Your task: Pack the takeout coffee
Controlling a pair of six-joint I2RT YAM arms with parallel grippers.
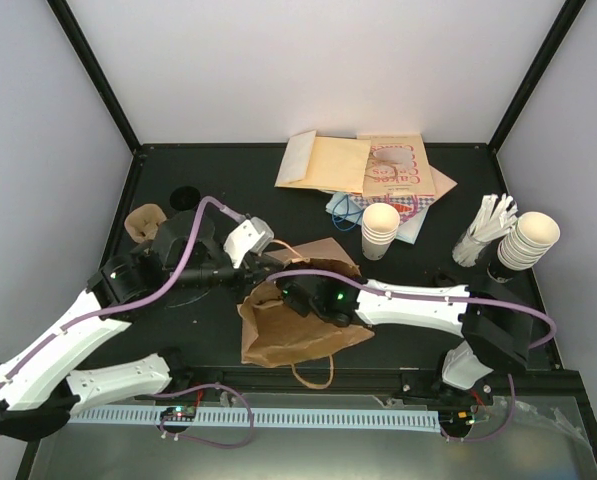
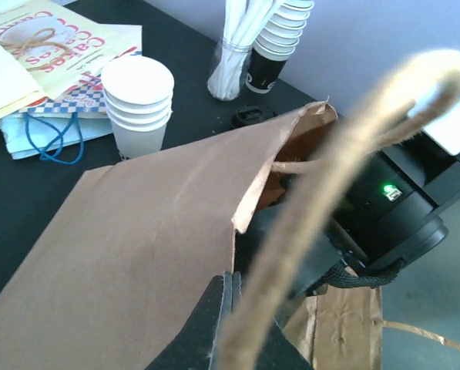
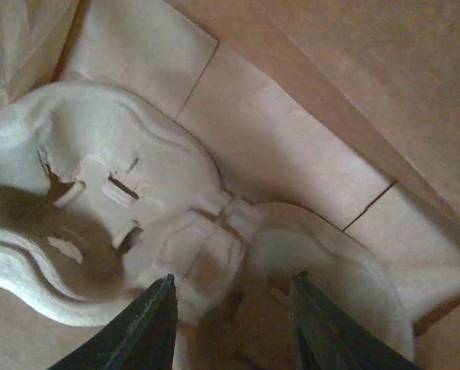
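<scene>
pinches the twine handle (image 2: 322,200) of the brown paper bag (image 1: 298,335) in the left gripper (image 2: 237,308), jaws fully closed on it. stands upright on the black table (image 1: 198,335), that bag, mouth gaping. reaches in through the mouth with the right gripper (image 3: 233,289), fingers parted, holding nothing. hovers just above a moulded pulp cup tray (image 3: 137,200) on the bag's floor. cannot tell where the takeout coffee sits. beyond the bag, well apart from both claws: an upright stack of cream cups (image 1: 380,228), lidless.
</scene>
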